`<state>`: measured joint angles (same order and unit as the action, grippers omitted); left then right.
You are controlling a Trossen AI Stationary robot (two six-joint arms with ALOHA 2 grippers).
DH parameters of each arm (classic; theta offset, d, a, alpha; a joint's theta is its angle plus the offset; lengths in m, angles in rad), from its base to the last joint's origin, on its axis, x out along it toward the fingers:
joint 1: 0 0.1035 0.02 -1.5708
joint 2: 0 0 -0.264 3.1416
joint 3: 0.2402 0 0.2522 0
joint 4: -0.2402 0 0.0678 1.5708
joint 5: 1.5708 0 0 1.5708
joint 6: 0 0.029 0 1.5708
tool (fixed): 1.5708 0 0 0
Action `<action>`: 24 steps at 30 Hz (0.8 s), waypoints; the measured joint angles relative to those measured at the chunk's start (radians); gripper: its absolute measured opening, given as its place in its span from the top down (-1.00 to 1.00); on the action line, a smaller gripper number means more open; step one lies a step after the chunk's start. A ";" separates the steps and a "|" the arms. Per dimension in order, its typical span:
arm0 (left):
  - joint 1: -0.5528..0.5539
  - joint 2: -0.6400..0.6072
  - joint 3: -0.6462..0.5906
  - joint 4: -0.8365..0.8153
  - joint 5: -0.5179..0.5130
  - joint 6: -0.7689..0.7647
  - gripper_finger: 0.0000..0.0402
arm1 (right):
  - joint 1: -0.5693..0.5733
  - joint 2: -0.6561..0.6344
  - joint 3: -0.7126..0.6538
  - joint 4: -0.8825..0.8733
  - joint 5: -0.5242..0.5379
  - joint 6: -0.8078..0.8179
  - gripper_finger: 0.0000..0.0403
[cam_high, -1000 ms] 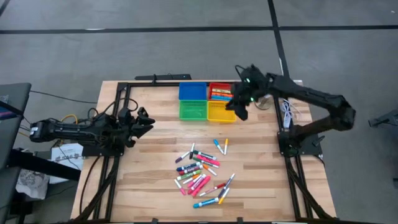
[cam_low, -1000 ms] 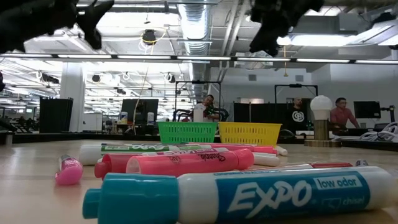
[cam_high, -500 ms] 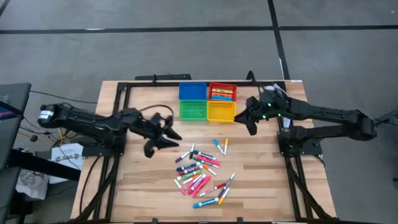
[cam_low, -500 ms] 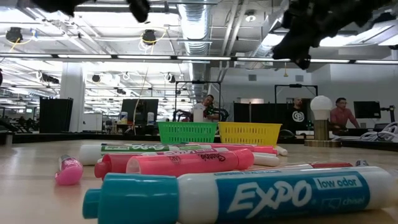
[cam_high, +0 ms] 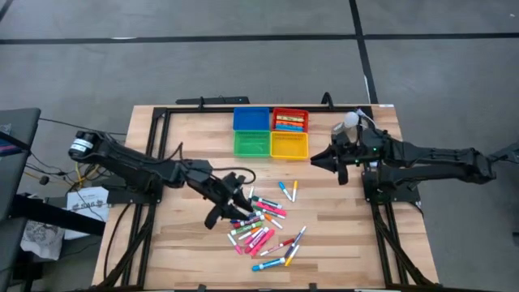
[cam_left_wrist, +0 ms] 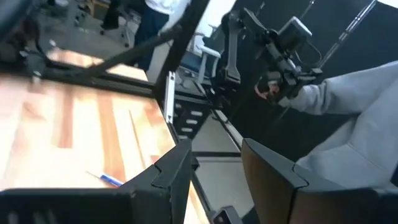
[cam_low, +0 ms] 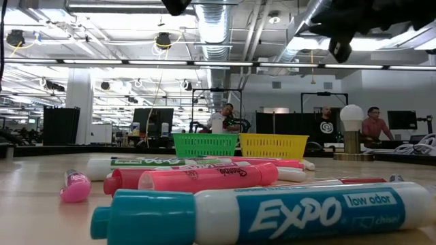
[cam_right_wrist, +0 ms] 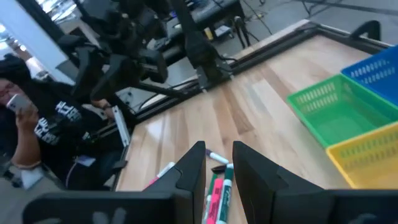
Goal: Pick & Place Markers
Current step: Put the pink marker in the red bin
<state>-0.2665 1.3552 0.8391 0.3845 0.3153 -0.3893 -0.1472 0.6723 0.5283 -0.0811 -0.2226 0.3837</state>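
Observation:
The markers (cam_high: pixel 263 223) lie in a loose pile on the wooden table's middle, toward its near side; the low view shows a teal-capped one (cam_low: pixel 259 214) and pink ones (cam_low: pixel 204 178) up close. More markers lie in the red tray (cam_high: pixel 289 120). My left gripper (cam_high: pixel 231 204) hovers open over the pile's left edge, high above it. My right gripper (cam_high: pixel 320 162) is open by a narrow gap, empty, right of the yellow tray (cam_high: pixel 289 145), off the table. Its wrist view looks at the markers (cam_right_wrist: pixel 217 180).
Blue tray (cam_high: pixel 251 119), red, green tray (cam_high: pixel 252 143) and yellow tray stand in a square block at the far middle. A white round-topped object (cam_high: pixel 350 122) and cables sit at the far right. Black frame rails run along both sides. People are beyond the table.
My left gripper has swung from the table's left edge toward the right and the near side, ending above the marker pile's left edge. My right gripper has drawn back from over the trays toward the right edge and slightly nearer. The markers have not moved.

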 joint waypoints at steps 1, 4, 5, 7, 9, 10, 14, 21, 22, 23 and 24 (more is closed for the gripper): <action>-0.008 0.004 0.000 0.003 0.000 -0.013 0.30 | 0.007 0.000 0.000 0.004 0.006 -0.017 0.65; -0.026 0.005 0.000 0.034 0.001 -0.052 0.30 | 0.018 0.000 0.000 0.004 0.013 -0.047 0.65; -0.030 0.004 0.000 0.052 0.000 -0.078 0.30 | 0.020 0.000 0.000 0.005 0.013 -0.047 0.65; -0.038 0.004 0.000 0.083 -0.003 -0.116 0.30 | 0.023 0.000 0.000 0.008 0.013 -0.030 0.65; -0.053 0.005 0.001 0.090 -0.043 -0.137 0.30 | 0.022 0.000 0.000 0.008 0.013 -0.019 0.65; -0.063 0.013 0.003 0.092 -0.069 -0.154 0.30 | 0.022 0.000 0.000 0.008 0.013 -0.018 0.65; -0.100 0.090 0.052 0.032 -0.098 -0.214 0.30 | 0.022 0.000 0.000 0.008 0.013 -0.019 0.65; -0.111 0.306 0.222 -0.146 -0.022 -0.342 0.30 | 0.022 0.000 0.000 0.008 0.013 -0.025 0.65; -0.108 0.329 0.237 -0.151 -0.022 -0.360 0.30 | 0.022 0.000 0.000 0.008 0.013 -0.025 0.65; -0.105 0.352 0.251 -0.159 -0.020 -0.385 0.30 | 0.022 0.000 0.000 0.008 0.013 -0.025 0.65; -0.099 0.373 0.268 -0.160 -0.019 -0.414 0.30 | 0.022 0.000 0.000 0.008 0.012 -0.025 0.65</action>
<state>-0.3656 1.7282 1.1067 0.2245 0.2965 -0.8034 -0.1249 0.6727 0.5282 -0.0735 -0.2104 0.3592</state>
